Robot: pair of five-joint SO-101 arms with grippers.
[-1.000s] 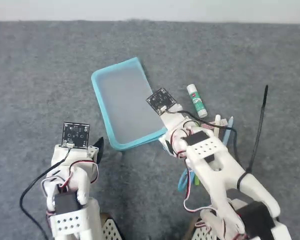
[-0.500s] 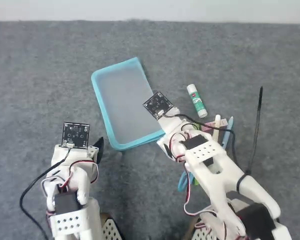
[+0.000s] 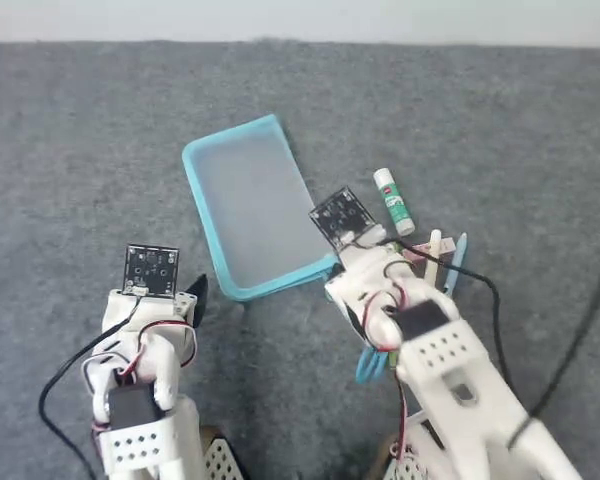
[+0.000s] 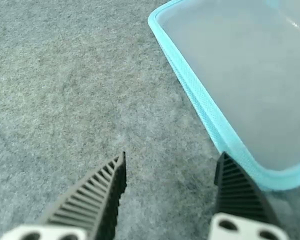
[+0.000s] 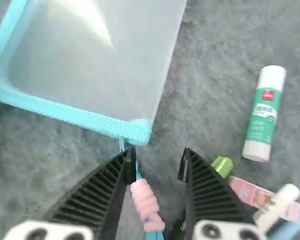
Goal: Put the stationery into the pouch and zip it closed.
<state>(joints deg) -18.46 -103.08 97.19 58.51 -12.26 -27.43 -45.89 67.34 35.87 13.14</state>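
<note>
The teal-edged clear pouch [image 3: 245, 215] lies flat mid-table. My right gripper [image 5: 156, 159] hovers open at its near right corner [image 5: 140, 131]. The pink coiled zipper pull [image 5: 145, 200] lies between the fingers, close to one of them. A glue stick [image 3: 392, 201] [image 5: 262, 114] lies to the pouch's right. Near it are a green-capped item [image 5: 221, 163], a pink item [image 5: 252, 192] and a white pen [image 3: 435, 250]. My left gripper [image 4: 171, 167] is open over bare carpet, just short of the pouch's [image 4: 240, 75] near left edge.
Grey carpet covers the whole table. A blue pen [image 3: 455, 262], a blue looped thing like scissors handles and a green item [image 3: 372, 362] lie partly under the right arm [image 3: 430, 340]. A black cable [image 3: 570, 350] hangs to that arm's right.
The right arm has shifted right and back a little, and its cable has swung down. The left arm and pouch have not moved.
</note>
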